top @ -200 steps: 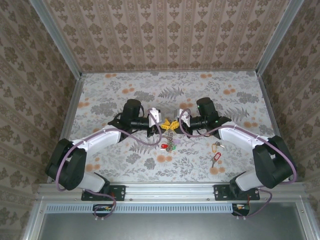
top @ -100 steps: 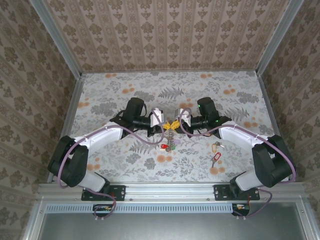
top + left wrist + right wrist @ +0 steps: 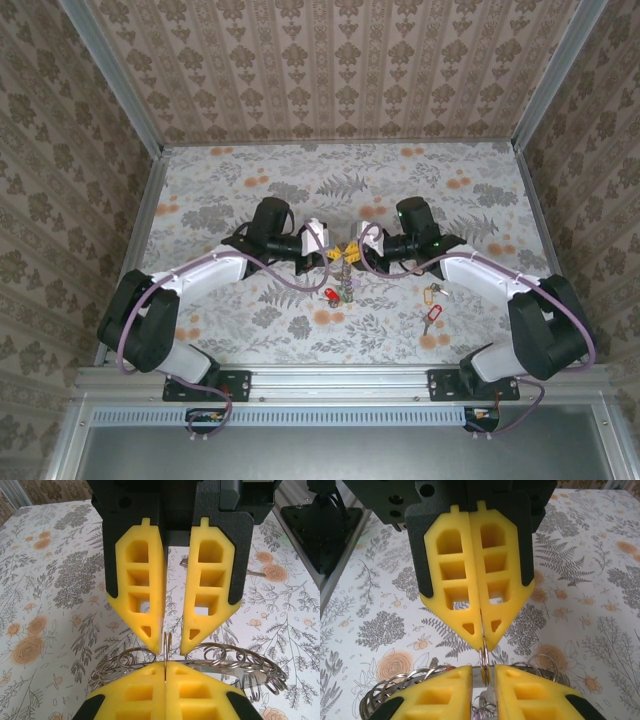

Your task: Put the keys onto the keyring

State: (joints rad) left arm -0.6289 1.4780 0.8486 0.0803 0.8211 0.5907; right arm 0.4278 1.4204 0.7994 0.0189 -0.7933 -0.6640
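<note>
The keyring [image 3: 239,660] is a chain of small silvery split rings, held up above the table between the two grippers. My left gripper [image 3: 165,664] is shut on one upright ring of it. My right gripper [image 3: 483,672] faces it tip to tip, its jaws a little apart with that same ring in the gap. In the top view the left gripper [image 3: 333,256] and right gripper [image 3: 352,252] meet mid-table, the keyring [image 3: 343,272] dangling below them. A red-tagged key [image 3: 329,293] hangs at its lower end. Two loose keys lie on the table: a yellow-tagged one [image 3: 432,292] and a red-tagged one [image 3: 431,318].
The flower-patterned table [image 3: 220,190] is walled by patterned panels on three sides. A metal rail [image 3: 330,378] runs along the near edge, with both arm bases on it.
My left gripper has closed onto the ring. My right gripper, shut before, has parted its jaws slightly. Both arms stay almost in place.
</note>
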